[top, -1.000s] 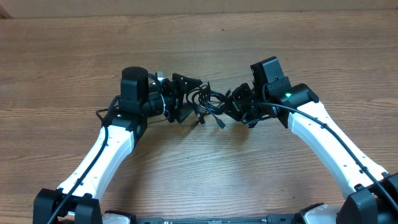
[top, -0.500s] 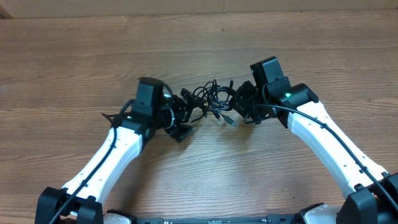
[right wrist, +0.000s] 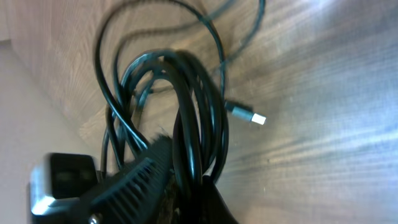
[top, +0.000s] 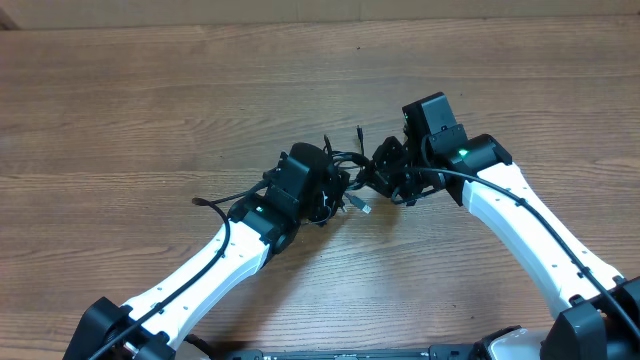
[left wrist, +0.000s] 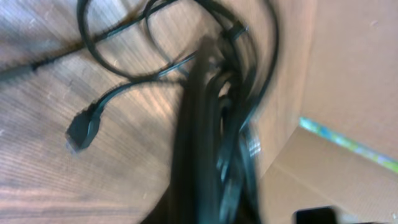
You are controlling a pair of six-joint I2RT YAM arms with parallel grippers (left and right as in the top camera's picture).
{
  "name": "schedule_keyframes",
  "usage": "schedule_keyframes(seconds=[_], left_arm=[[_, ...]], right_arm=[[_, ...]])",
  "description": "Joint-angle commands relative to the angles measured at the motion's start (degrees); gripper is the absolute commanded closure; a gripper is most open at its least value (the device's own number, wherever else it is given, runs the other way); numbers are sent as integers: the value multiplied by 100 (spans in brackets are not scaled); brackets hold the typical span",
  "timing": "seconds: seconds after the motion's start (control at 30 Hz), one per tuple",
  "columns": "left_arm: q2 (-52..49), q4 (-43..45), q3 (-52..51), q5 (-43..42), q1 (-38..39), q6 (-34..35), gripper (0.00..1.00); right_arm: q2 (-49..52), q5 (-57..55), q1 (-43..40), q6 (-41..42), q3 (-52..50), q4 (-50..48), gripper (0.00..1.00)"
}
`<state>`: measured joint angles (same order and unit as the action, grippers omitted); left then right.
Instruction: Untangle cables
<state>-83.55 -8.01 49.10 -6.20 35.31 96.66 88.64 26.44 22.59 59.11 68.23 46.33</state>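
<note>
— Feel of the cables (top: 348, 172)?
— Light, limp, springy in the coils, with slick jackets and ends prone to snagging. Bunched mid-surface (top: 150, 100), between both tools. Best taken on one strand just behind a plug (left wrist: 81, 129), never across the knot
— Left tool (top: 338, 190)?
— Pushed into the tangle's left edge. Too blurred in the wrist view to tell open from closed, or gripping anything
— Right tool (top: 382, 174)?
— Closed, pinching several loops (right wrist: 186, 124) on the right side, with a silver-tipped plug (right wrist: 256, 118) loose beside them
</note>
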Motion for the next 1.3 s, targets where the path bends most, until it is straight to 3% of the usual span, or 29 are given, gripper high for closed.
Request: schedule_keyframes(seconds=[0.0,0.1,0.13,0.17,0.27,0.37,0.47,0.7,0.8,0.87,0.97,1.03,1.27], left_arm=[[31,35,44,612,-52,-216,96],[31,271,46,-66,-472,-1246,96],[31,348,44,-422,-645,-1556,96],[31,483,46,-1231,-1038,-2256,96],[31,520,44,-2634,-1740,-3392,96],[31,529,46,-3921,-2520,-3919,96],[31,535,46,-4686,-2940,-4162,95],[31,848,46,-5803,-2885,-5296,96],[31,1309,46,-6277,-2885,-5781,95],[31,1344,46,-6266,-2885,-5825,96],[31,1327,44,-6293,-2885,-6133,96],[31,1285,44,-6293,-2885,-6245,96],[31,1263,44,-6570,-2892,-6955,91]], right_arm=[[2,518,22,219,9,155,96],[2,251,15,212,9,264,96],[0,72,15,212,9,295,91],[2,-149,15,210,9,328,76],[0,-645,15,173,9,332,58],[0,-793,15,39,9,170,39],[2,-256,17,42,9,-269,29],[11,450,96,39,7,-951,25],[17,461,186,39,7,-1086,36],[17,566,223,11,7,-1117,37],[17,616,221,-758,7,-1320,35],[17,568,212,-1484,7,-1427,32],[17,234,170,-3891,7,-1631,0]])
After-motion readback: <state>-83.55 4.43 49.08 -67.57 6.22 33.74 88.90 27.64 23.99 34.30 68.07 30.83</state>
